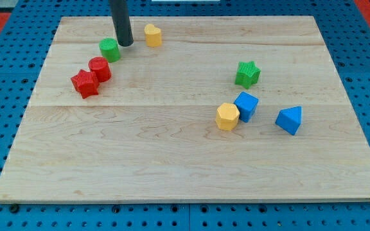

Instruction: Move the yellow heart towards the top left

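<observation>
The yellow heart (153, 34) lies near the view's top, left of centre, on the wooden board (191, 160). My tip (126, 44) rests on the board just to the heart's left and slightly below it, with a small gap between them. A green round block (110, 49) sits right beside the tip on its left, close to touching it.
A red round block (99, 68) and a red star (85, 83) lie below the green one. A green star (247, 74), a yellow hexagon (227, 116), a blue cube (246, 105) and a blue triangular block (290, 119) lie on the right half.
</observation>
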